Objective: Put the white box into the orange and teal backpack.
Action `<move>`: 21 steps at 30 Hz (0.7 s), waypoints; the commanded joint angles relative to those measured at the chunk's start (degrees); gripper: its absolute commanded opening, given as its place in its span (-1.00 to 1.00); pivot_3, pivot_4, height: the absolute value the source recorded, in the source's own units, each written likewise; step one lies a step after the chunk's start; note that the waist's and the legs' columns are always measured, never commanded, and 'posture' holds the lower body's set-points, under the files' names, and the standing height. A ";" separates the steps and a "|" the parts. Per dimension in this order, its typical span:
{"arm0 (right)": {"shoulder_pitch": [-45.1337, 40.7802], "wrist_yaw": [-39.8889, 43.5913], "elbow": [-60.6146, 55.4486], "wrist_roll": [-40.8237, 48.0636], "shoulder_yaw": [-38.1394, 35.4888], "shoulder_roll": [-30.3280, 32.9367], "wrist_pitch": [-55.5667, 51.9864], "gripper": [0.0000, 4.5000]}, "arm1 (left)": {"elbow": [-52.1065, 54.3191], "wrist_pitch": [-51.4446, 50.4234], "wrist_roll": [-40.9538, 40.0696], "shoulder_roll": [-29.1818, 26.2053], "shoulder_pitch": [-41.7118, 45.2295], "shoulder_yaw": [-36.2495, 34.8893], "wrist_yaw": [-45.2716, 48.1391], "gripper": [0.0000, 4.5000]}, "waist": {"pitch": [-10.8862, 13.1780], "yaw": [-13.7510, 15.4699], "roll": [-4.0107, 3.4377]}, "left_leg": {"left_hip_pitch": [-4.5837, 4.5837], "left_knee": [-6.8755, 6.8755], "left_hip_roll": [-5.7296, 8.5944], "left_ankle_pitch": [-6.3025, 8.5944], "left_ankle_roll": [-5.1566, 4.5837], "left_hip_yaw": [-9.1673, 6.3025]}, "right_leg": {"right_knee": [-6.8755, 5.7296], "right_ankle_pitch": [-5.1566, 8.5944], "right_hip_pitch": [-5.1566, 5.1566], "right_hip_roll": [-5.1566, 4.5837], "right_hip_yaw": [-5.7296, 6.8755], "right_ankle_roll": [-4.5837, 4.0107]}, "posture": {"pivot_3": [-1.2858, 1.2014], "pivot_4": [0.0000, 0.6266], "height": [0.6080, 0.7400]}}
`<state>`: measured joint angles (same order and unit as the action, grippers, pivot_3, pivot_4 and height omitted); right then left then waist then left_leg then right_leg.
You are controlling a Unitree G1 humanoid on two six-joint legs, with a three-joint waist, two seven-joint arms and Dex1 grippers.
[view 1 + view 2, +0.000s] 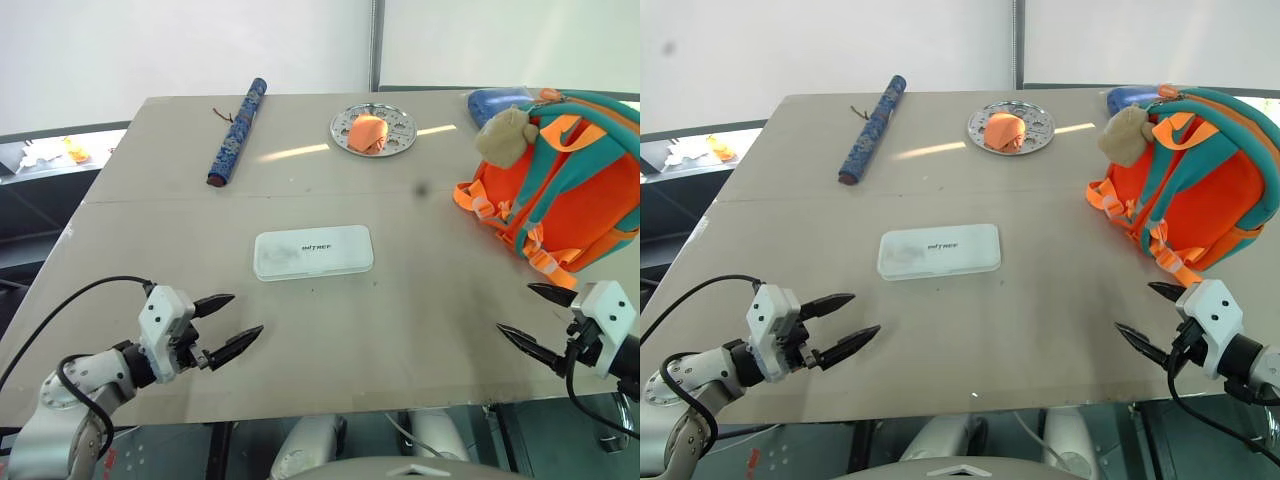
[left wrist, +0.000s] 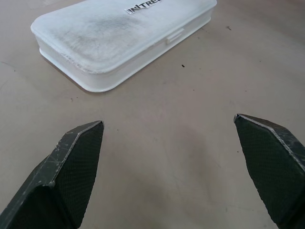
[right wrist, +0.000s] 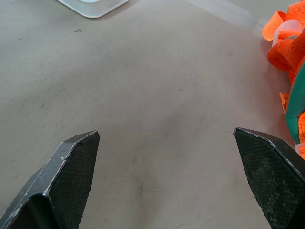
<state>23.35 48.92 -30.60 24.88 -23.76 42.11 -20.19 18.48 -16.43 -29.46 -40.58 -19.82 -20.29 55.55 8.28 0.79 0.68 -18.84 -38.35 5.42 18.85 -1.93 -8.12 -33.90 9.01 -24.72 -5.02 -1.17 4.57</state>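
Note:
The white box lies flat in the middle of the table, lid up with dark lettering, and fills the far part of the left wrist view. The orange and teal backpack stands at the right side, a beige plush toy hanging on it. My left gripper hovers open near the front left edge, short of the box. My right gripper is open at the front right, just in front of the backpack's straps. Nothing is between either pair of fingers.
A round silver plate with an orange object on it sits at the back. A rolled blue patterned tube lies at the back left. A blue pouch lies behind the backpack. The table's front edge is close to both grippers.

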 commanded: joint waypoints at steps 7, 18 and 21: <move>-8.76 -14.45 -11.54 0.70 6.92 -3.85 -12.59 0.88 | -0.68 -2.52 -1.89 5.09 8.24 0.68 -6.78 1.00 | -0.03 -0.03 0.06 | 0.03 -0.02 -0.03 0.00 0.03 -0.01 | -0.06 -0.01 0.00 0.01 0.02 0.00 | 0.03 -0.52 0.87; -24.97 -31.94 -10.09 -6.45 24.25 -16.33 -22.03 -1.00 | -7.94 -12.15 -4.54 7.87 19.96 -6.40 -23.01 -0.08 | -0.01 -0.11 0.03 | 0.01 0.03 -0.02 0.01 0.10 -0.10 | -0.06 -0.02 -0.08 0.07 0.05 -0.02 | 0.03 -0.52 0.87; -30.16 -30.95 -4.45 -9.37 29.84 -16.66 -21.55 -1.00 | -9.23 -15.82 -3.78 6.78 22.85 -5.29 -25.11 -0.84 | -0.01 -0.09 0.04 | 0.01 0.03 0.03 0.02 0.09 -0.09 | -0.03 -0.02 -0.09 0.07 0.03 -0.02 | 0.03 -0.52 0.87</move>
<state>-4.64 17.75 -36.41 17.31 4.10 25.59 -42.31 8.89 -30.45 -32.89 -32.39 1.75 -25.09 31.81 8.27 0.70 0.72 -18.83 -38.33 5.45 18.87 -1.83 -8.22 -33.93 8.99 -24.82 -4.95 -1.14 4.55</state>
